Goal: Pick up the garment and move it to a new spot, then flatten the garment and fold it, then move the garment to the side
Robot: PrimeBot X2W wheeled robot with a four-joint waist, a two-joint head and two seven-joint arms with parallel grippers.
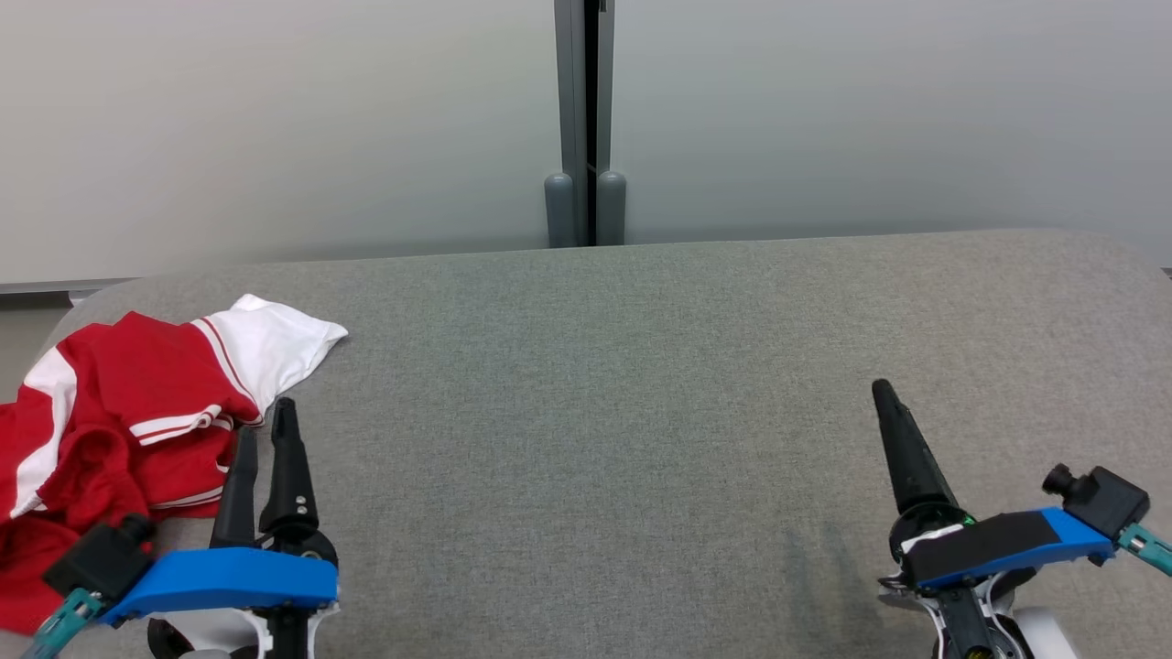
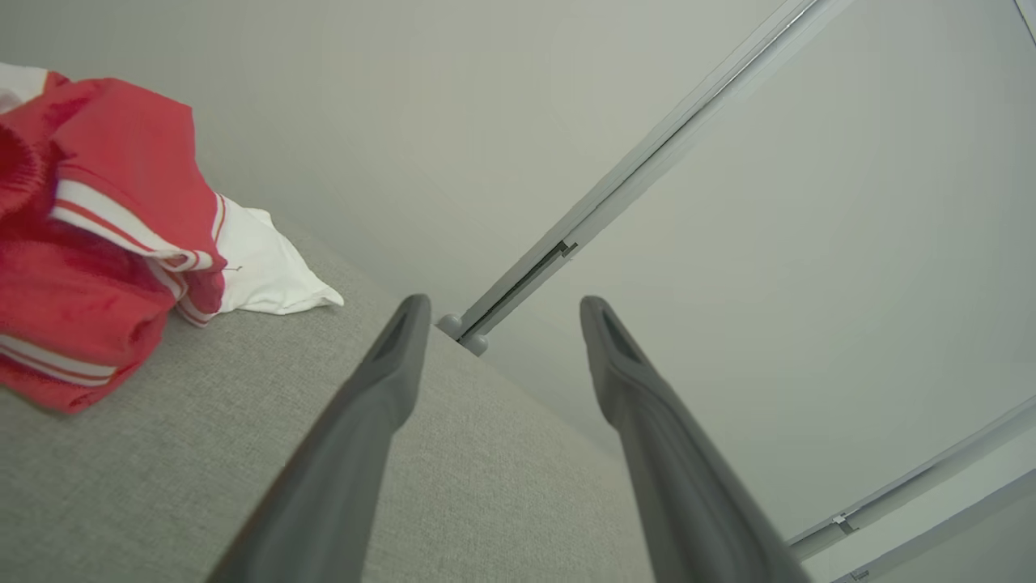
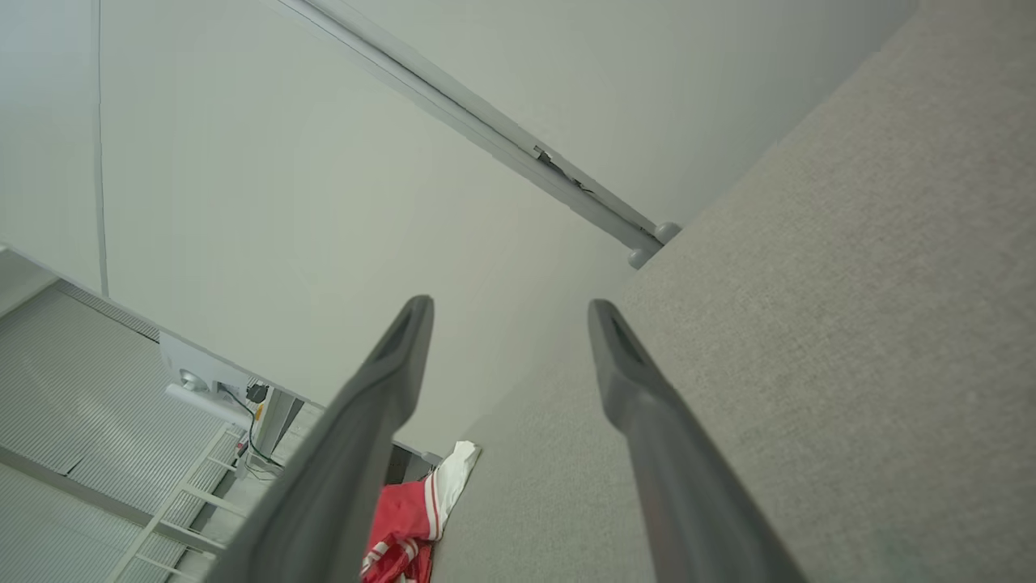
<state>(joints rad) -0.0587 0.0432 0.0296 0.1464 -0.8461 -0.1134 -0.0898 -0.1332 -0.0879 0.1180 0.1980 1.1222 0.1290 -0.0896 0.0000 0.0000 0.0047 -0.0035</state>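
Note:
The garment (image 1: pixel 137 403), red with white panels and striped trim, lies crumpled at the far left of the grey fabric table (image 1: pixel 641 366), partly over its left edge. My left gripper (image 1: pixel 265 416) stands open just to the right of it, its fingertips beside the garment's white sleeve, holding nothing. In the left wrist view the garment (image 2: pixel 105 243) lies to the left of the open left gripper (image 2: pixel 503 301). My right gripper (image 1: pixel 884 389) is over the bare table at the lower right, turned edge-on. The right wrist view shows this right gripper (image 3: pixel 510 301) open and empty, with the garment (image 3: pixel 405 518) far off.
Pale wall panels stand behind the table, joined by a grey post (image 1: pixel 584 119) at the middle of the far edge. Wide bare fabric stretches between my two grippers. Past the table's left end, the right wrist view shows floor and a white device (image 3: pixel 194 372).

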